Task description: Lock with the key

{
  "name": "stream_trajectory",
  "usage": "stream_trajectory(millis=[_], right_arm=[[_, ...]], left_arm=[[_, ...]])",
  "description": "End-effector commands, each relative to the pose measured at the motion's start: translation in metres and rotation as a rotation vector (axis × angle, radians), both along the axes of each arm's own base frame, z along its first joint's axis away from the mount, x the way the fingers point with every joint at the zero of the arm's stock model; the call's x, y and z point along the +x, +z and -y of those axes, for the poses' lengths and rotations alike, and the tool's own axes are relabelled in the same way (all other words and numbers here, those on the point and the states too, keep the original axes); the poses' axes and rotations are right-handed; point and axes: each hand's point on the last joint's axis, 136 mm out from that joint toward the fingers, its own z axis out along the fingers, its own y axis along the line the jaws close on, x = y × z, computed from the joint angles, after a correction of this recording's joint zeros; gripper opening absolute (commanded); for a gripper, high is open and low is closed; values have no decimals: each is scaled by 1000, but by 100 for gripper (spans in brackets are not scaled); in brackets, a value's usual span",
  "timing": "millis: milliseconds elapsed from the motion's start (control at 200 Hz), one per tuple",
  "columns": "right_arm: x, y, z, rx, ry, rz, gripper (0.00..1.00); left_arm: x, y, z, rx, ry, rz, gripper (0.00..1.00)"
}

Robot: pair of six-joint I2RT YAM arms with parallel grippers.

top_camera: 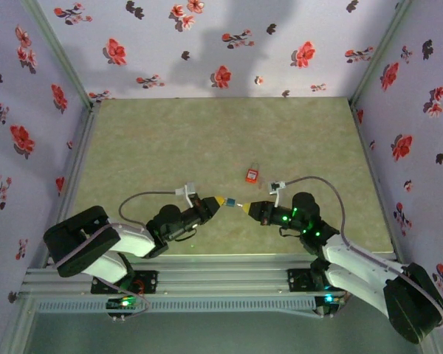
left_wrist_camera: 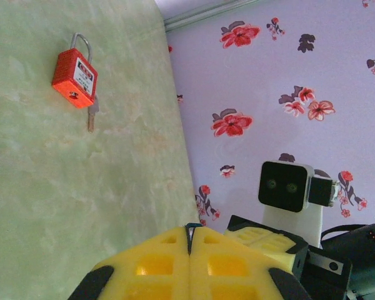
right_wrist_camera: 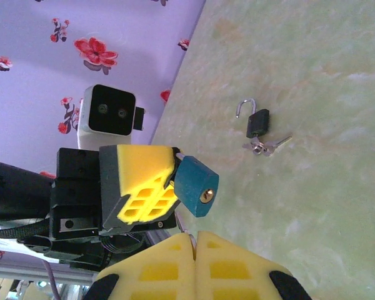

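Our left claw (top_camera: 218, 200) clamps the blue padlock (right_wrist_camera: 197, 186), keyhole (right_wrist_camera: 206, 195) facing our shut right claw (top_camera: 247, 209), whose hold we cannot see, seemingly for keying.

The blue padlock's (right_wrist_camera: 197, 186) shackle is hidden inside the left gripper (right_wrist_camera: 174, 172); from above, the red padlock (top_camera: 252, 175) is too small for detail.

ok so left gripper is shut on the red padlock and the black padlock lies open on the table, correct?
Not quite. The left gripper holds the blue padlock, not the red one, as the right wrist view shows. The red padlock lies on the table. The black padlock does lie open on the table.
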Motion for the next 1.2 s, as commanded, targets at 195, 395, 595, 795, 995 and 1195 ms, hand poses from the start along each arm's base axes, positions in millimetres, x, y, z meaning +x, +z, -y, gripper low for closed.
stream_trajectory(millis=[195, 395, 595, 795, 995, 1195], right_arm=[[8, 4, 12, -33, -73, 51, 0], [13, 3, 20, -44, -120, 50, 0], [19, 0, 29, -57, -171, 40, 0], [25, -3, 41, -80, -241, 39, 0], [28, -4, 52, -95, -291, 39, 0], [28, -3, 54, -97, -297, 41, 0]], left_arm=[[3, 2, -8, -5, 29, 18, 0], [2, -12, -9, 25, 26, -8, 0], [0, -26, -6, 60, 10, -31, 0], [-1, -44, -2, 103, -13, -69, 0], [-2, -63, 7, 174, -45, -120, 0], [-3, -80, 17, 326, -93, -170, 0]])
